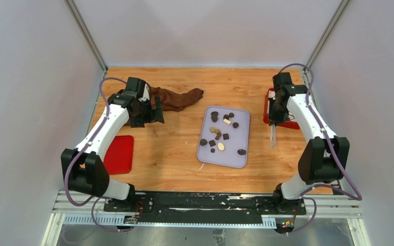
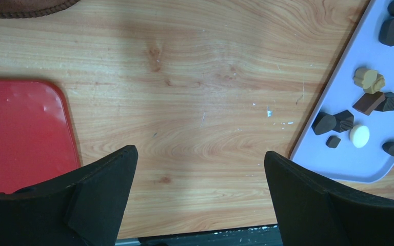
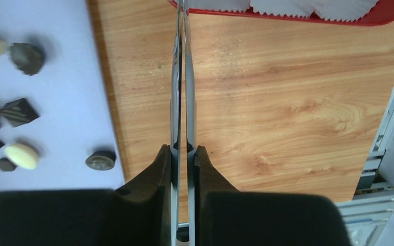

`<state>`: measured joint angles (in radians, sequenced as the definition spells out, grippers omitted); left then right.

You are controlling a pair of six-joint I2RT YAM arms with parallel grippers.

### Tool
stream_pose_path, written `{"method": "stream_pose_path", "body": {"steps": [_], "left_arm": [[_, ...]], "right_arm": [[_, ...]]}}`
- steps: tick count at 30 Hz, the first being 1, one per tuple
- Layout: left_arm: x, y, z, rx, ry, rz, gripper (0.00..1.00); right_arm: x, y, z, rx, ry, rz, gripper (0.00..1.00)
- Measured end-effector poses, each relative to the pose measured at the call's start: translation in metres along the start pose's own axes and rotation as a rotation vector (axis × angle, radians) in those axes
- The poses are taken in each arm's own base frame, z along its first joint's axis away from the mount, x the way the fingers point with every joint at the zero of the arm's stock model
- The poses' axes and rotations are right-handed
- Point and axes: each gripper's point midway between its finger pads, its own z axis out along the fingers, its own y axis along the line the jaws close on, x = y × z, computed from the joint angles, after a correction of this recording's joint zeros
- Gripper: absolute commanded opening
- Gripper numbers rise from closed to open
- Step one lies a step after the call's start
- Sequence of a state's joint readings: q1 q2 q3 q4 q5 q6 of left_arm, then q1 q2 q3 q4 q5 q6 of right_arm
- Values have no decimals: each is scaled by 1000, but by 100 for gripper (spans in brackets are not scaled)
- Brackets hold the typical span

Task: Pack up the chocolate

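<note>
Several small chocolate pieces (image 1: 220,134), dark brown, tan and cream, lie scattered on the lavender tray (image 1: 241,154) at mid table. My right gripper (image 1: 273,120) hangs right of the tray, shut on a pair of metal tongs (image 1: 272,138) that point down toward the wood. In the right wrist view the tongs (image 3: 182,77) run straight out from my gripper (image 3: 183,151), their two blades nearly together, with chocolate (image 3: 19,111) on the tray (image 3: 72,77) to the left. My left gripper (image 2: 200,151) is open and holds nothing, left of the tray (image 2: 343,92) and its chocolate (image 2: 369,102).
A brown cloth (image 1: 177,98) lies at the back left, beside my left gripper (image 1: 151,115). A red tray (image 1: 119,154) sits at the near left. Another red tray (image 1: 287,123) at the right edge holds white pleated paper cups (image 3: 287,5). Grey walls enclose the table.
</note>
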<state>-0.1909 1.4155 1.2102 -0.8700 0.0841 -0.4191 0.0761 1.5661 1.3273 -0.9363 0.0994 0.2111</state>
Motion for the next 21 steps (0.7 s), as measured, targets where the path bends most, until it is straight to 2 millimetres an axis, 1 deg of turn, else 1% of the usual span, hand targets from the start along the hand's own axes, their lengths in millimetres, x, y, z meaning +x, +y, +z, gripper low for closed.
{"method": "stream_pose_path", "body": {"steps": [3, 4, 6, 7, 8, 9, 10, 12, 14, 16, 21], "left_arm": [[0, 0, 0, 0, 0, 0, 99], [0, 0, 0, 0, 0, 0, 99], [0, 0, 0, -1, -1, 0, 99], [0, 0, 0, -1, -1, 0, 99], [-1, 0, 0, -1, -2, 0, 99], [0, 0, 0, -1, -1, 0, 99], [0, 0, 0, -2, -1, 0, 99], [0, 0, 0, -2, 0, 0, 99], [0, 0, 1, -3, 2, 0, 99], [0, 1, 1, -6, 1, -1, 99], [-1, 3, 1, -18, -4, 0, 99]], "right_arm": [[-8, 10, -19, -48, -48, -11, 8], [-9, 14, -24, -64, -57, -19, 11], [-4, 31, -32, -103, -61, -62, 21], [1, 40, -35, -119, -53, -90, 25], [9, 54, -36, -138, -38, -136, 28], [16, 64, -36, -149, -26, -168, 31], [25, 75, -36, -165, -6, -206, 33], [45, 91, -32, -180, 38, -270, 35], [63, 98, -25, -178, 93, -305, 38], [71, 97, -19, -168, 126, -303, 40], [79, 97, -9, -151, 171, -293, 40]]}}
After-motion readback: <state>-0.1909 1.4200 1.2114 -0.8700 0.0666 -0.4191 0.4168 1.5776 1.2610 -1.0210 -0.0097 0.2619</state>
